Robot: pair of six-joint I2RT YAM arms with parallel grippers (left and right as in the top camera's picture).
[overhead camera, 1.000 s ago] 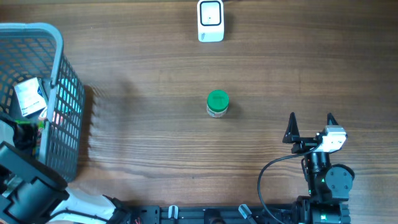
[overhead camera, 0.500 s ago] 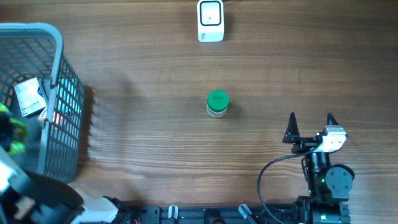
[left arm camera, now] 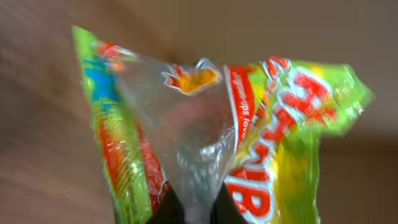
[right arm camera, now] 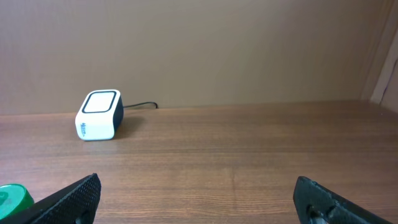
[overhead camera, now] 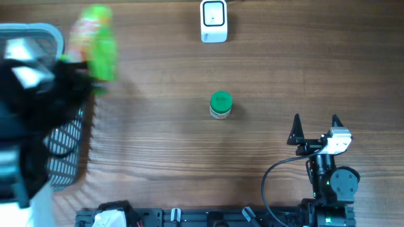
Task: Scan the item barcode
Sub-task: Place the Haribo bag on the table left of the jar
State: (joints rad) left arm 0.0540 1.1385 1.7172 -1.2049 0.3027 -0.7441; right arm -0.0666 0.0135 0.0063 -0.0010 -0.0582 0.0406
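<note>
We hold the snack bag [overhead camera: 95, 39] pinched in our left claw [left arm camera: 191, 210] at ten o'clock, above the table just right of the basket [overhead camera: 64, 146]; the scanner [overhead camera: 213, 21] at twelve o'clock is unreached. Our right claw [overhead camera: 314, 128] gapes empty.

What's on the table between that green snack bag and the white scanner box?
Nothing: in the overhead view only bare table separates the snack bag from the scanner.

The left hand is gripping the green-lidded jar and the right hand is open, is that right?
Not the jar: the left hand grips a green snack bag, as the left wrist view shows. The right hand is open.
</note>
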